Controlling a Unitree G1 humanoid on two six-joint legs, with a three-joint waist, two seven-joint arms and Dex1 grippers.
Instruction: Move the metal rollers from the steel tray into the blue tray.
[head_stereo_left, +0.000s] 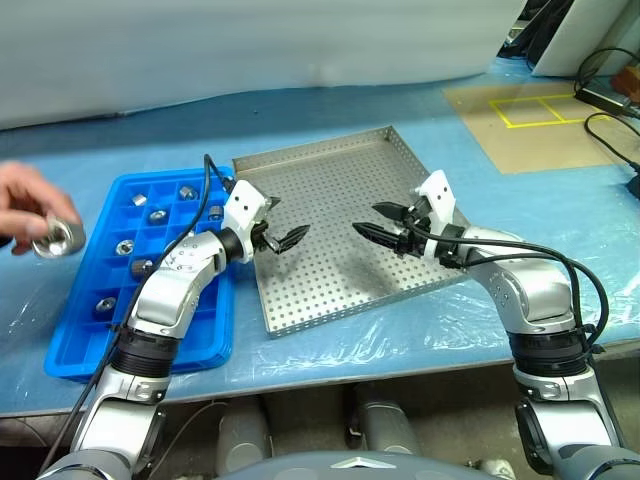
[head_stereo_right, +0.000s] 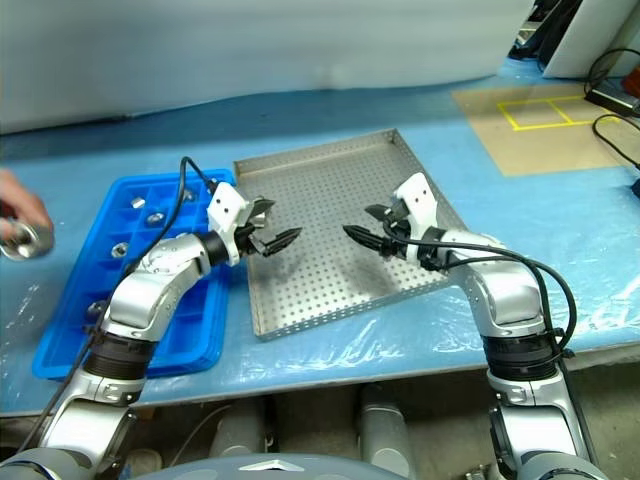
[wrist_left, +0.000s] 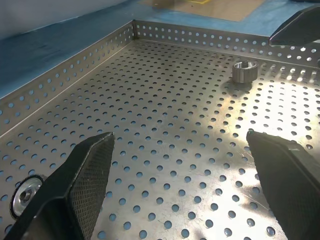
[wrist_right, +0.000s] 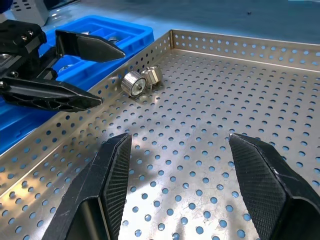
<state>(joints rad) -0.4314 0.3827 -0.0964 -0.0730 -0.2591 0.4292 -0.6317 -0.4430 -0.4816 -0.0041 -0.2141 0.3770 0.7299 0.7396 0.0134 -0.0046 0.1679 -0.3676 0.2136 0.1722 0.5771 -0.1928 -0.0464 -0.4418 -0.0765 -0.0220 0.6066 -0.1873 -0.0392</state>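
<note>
Both grippers, L (head_stereo_left: 285, 238) and R (head_stereo_left: 380, 222), hang released, empty, over steel tray (head_stereo_left: 330, 290). Two rollers (wrist_right: 141, 80) sit by its wall nearest blue tray (head_stereo_left: 70, 355); one (wrist_left: 244, 70) near R. I'd drop L straight over the pair, jaws straddling one only, clear of wall.

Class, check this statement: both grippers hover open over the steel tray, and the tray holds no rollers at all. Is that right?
Not quite. Both the left gripper and right gripper do hover open over the steel tray, but the tray is not bare: the right wrist view shows two metal rollers lying by its rim near the blue tray.
</note>
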